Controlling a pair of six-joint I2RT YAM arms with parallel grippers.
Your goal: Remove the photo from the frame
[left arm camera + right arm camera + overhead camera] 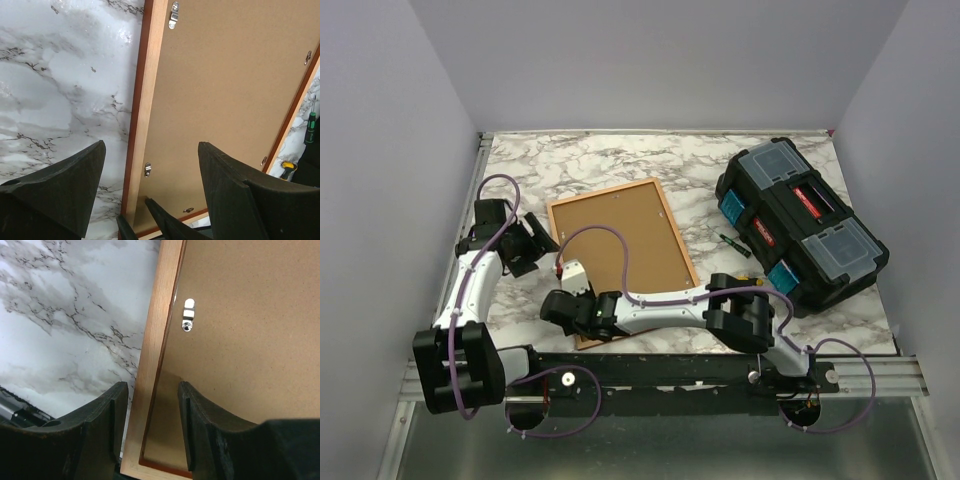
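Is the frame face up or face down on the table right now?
Face down: the frame lies flat with its brown backing board upward, and metal clips show along the board's edges.

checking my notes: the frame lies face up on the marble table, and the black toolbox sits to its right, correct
No. The frame lies face down, its brown backing board and metal clips turned upward; the left wrist view shows it. The black toolbox does sit to its right.

The frame (620, 235) shows no readable text, and red labels on the black toolbox (805, 225) are illegibly small.
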